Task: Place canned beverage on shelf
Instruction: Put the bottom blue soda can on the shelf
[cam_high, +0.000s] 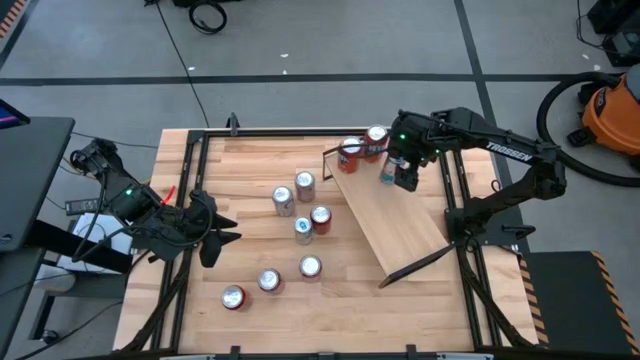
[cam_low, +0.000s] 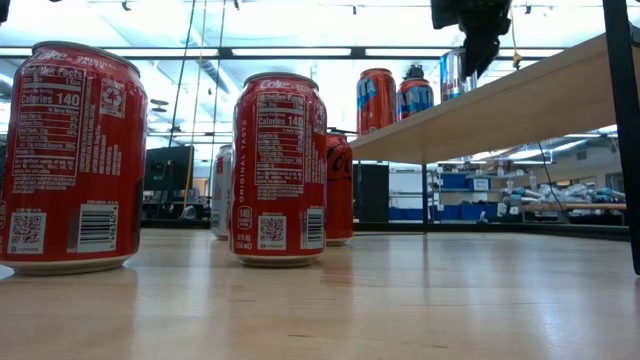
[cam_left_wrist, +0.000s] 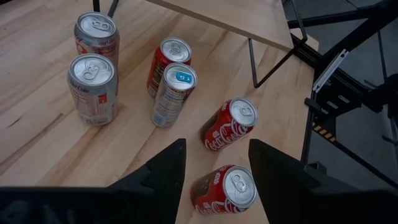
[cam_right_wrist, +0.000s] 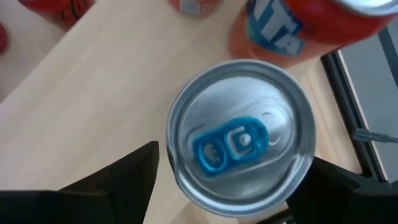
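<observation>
My right gripper (cam_high: 402, 178) is over the far end of the sloped light wood shelf (cam_high: 395, 215), open around a silver can with a blue tab (cam_right_wrist: 242, 134). The can stands upright on the shelf board (cam_low: 455, 78). Two orange-and-blue cans (cam_high: 350, 150) (cam_high: 377, 135) stand on the shelf just beyond it. Several more cans (cam_high: 303, 230) stand on the tabletop left of the shelf. My left gripper (cam_high: 222, 232) is open and empty at the table's left side, with two red cans (cam_left_wrist: 229, 124) on the table beyond its fingers. My right gripper has the blue-tab can between its two fingers (cam_right_wrist: 134, 171), one on each of two opposite sides of the can's wall (cam_right_wrist: 177, 180). The fingers come from above, pointing down. The can is upright with its base on the shelf board (cam_low: 520, 105).
Thin black supports (cam_high: 415, 265) hold the shelf's near end. A black frame rail (cam_high: 460, 200) runs along the table's right side under my right arm. Bare tabletop (cam_high: 400, 310) lies near the front right. An orange vacuum (cam_high: 610, 110) stands on the floor.
</observation>
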